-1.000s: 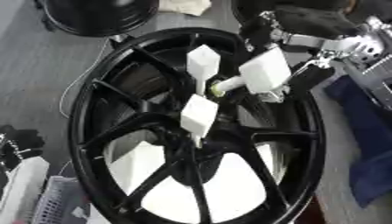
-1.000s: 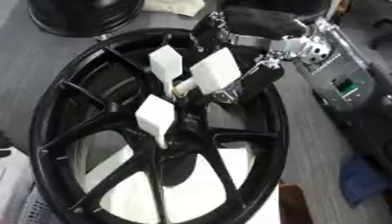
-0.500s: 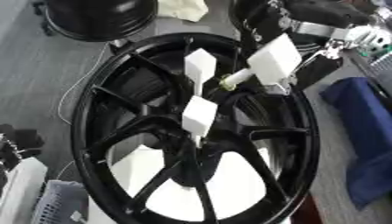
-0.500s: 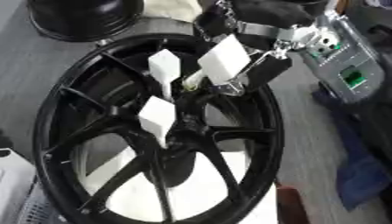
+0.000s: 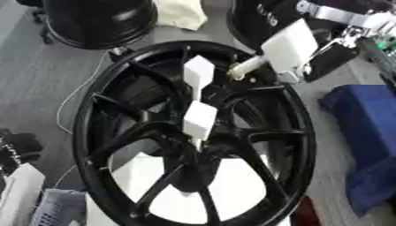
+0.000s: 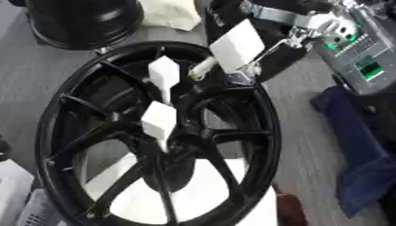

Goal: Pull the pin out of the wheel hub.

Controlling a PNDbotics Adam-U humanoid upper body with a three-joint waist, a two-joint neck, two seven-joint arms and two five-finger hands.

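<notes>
The pin (image 5: 287,47), a white block with a pale stem, slants from upper right down-left, its stem tip over the wheel hub (image 5: 193,132) rim near the top. The right hand (image 6: 272,53) comes from the upper right, fingers closed round the block (two more white pins stand in the hub). Since a second ago the pin has risen farther out.

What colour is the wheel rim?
Glossy black wheel rim, clearest in the left eye view.
</notes>
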